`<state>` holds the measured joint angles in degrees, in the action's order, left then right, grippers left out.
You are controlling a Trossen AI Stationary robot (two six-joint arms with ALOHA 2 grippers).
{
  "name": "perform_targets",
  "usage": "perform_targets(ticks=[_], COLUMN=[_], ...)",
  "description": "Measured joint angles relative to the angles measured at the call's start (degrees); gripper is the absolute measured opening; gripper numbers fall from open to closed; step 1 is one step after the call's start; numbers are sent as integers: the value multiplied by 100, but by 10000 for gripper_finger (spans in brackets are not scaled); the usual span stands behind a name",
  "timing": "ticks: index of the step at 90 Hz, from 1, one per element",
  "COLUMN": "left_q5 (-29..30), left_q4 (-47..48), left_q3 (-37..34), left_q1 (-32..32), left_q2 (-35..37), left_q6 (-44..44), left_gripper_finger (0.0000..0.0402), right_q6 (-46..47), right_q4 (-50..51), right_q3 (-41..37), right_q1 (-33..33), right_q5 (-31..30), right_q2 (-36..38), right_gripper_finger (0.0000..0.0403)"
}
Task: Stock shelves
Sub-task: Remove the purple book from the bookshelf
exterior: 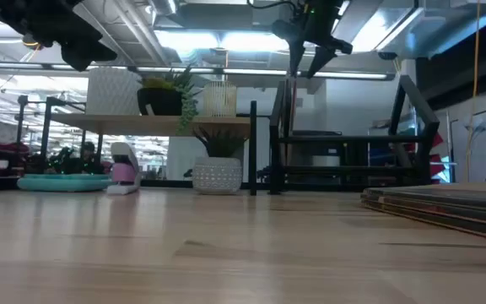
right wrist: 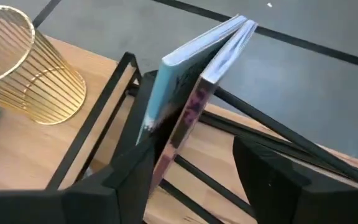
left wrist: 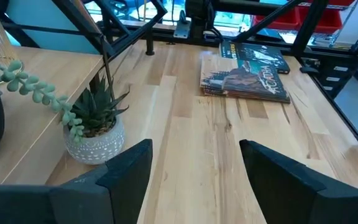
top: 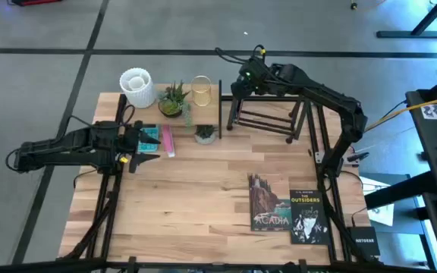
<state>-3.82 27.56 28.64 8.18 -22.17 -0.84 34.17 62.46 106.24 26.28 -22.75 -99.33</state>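
The right gripper point(top: 243, 78) hangs over the far left end of the black bar rack point(top: 268, 115), which stands at the back of the table point(top: 203, 205) toward the right. In the right wrist view two thin books point(right wrist: 191, 93) stand on edge, leaning against each other. They sit beside the left-hand finger point(right wrist: 126, 180), and the other finger stands well apart from them. So the fingers look spread, but I cannot tell whether the near one is touching the books. The books' lower ends are hidden behind that finger and the rack's bars. From above the arm covers them entirely.

The wooden shelf point(top: 196, 102) on black legs stands to the left of the rack. On top of it sit a white ribbed pot point(top: 136, 86), a green plant in a dark pot point(top: 173, 98) and a gold wire basket point(top: 201, 90). A small succulent in a speckled pot point(left wrist: 94, 134) stands just in front of it.

The left gripper point(top: 144, 144) hangs well above the table's left side, its fingers point(left wrist: 129, 168) wide apart and holding nothing. Beneath it lie a teal item point(top: 150, 136) and a pink one point(top: 168, 141), partly covered by the arm and hard to identify.

Two books point(top: 290, 208) lie flat, side by side, near the front right.
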Motion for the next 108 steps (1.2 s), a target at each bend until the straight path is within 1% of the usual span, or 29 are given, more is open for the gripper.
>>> perform_targets(ticks=[20, 26, 45, 57, 82, 93, 100, 108], left_q5=[0, 1, 0, 1, 1, -1, 1, 0], left_q4=[-1, -1, 1, -1, -1, 1, -1, 1], left_q3=[0, 0, 0, 0, 0, 0, 0, 0], left_q1=[1, 0, -4, -1, -1, -1, -1, -1], left_q2=[0, 0, 0, 0, 0, 0, 0, 0], left_q6=[2, 0, 1, 0, 0, 1, 0, 1], left_gripper_finger=[237, 237, 237, 237, 237, 237, 237, 237], right_q6=[0, 2, -13, -160, -280, -242, -161, -152], right_q4=[-242, -296, -274, -257, -62, 122, 52, -120], right_q3=[0, 0, 4, 4, -2, -4, -4, -4], right_q1=[8, 9, 37, 37, 39, 39, 39, 39], right_q5=[-134, -323, -493, -412, 31, -81, -214, -225], right_q2=[-33, -94, -131, -132, -131, -131, -131, -127], right_gripper_finger=[204, 204, 204, 204, 204, 204, 204, 204])
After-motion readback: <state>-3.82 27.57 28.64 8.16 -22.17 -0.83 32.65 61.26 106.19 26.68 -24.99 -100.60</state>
